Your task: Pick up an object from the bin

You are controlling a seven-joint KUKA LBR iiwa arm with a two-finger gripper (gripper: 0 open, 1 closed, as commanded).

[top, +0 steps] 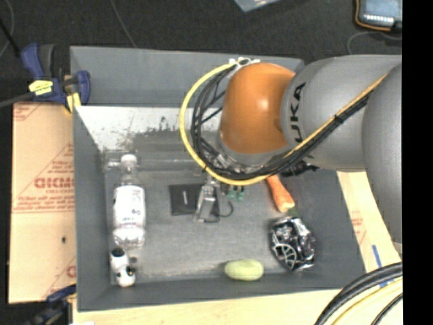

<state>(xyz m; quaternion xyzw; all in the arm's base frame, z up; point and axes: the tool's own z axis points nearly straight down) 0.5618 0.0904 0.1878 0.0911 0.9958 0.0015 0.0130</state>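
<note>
The pincer [207, 206] hung low over the middle of the bin's [88, 195] floor, below the arm's orange wrist cover [254, 110]. Whether it was released or clenched could not be told. Just beside it, on the view's left, lay a flat black square piece [180, 200], and whether the two touched could not be made out. Near on the view's right an orange carrot [280, 193] lay slanted, its upper end hidden under the arm. Down the view from the pincer, a pale yellow-green lemon-shaped thing [243, 269] sat close to the near wall. Off to the left a clear plastic bottle [128, 212] lay lengthwise, cap toward the far wall. Farther off, down and right, rested a black-and-white ball-like thing [292, 244]. Farthest, in the lower left corner, stood a small white figure [122, 268].
</note>
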